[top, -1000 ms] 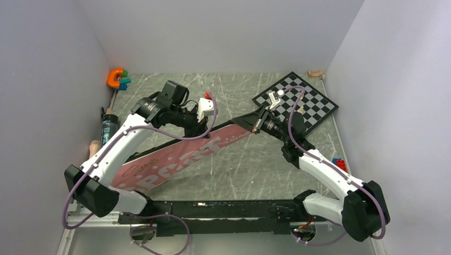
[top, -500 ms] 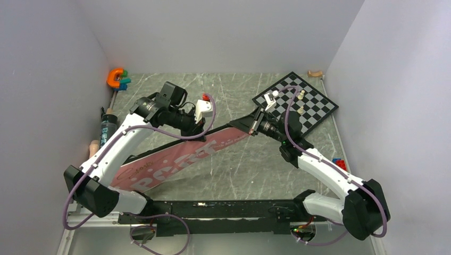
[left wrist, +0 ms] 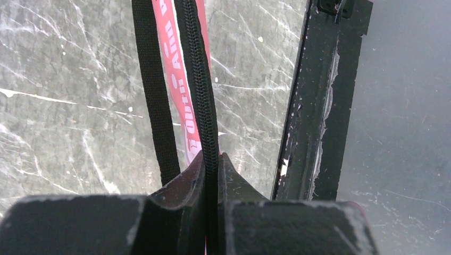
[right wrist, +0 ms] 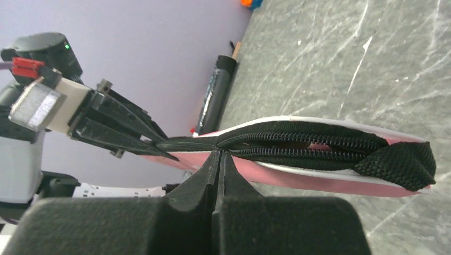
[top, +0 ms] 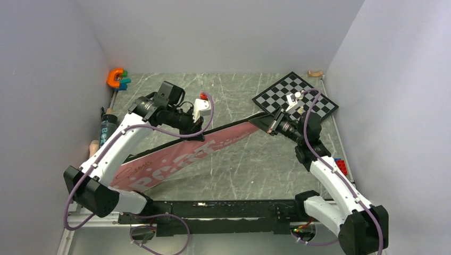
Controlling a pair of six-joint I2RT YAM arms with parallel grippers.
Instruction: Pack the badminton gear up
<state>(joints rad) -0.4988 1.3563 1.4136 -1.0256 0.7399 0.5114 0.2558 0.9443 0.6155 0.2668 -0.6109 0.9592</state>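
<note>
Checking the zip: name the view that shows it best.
Right wrist: the zip runs across the frame, part open, teeth clear. Left wrist shows one closed stretch edge-on; top shows only a dark edge on the bag.

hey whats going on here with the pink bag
Both arms are working on the pink SPORT bag, which stretches diagonally between them. The left arm has its jaws clamped on the bag's zipped edge partway along. The right arm has its jaws shut at the zip near the narrow end, where a short stretch is open. A dark tube lies by the left wall, outside the bag.
</note>
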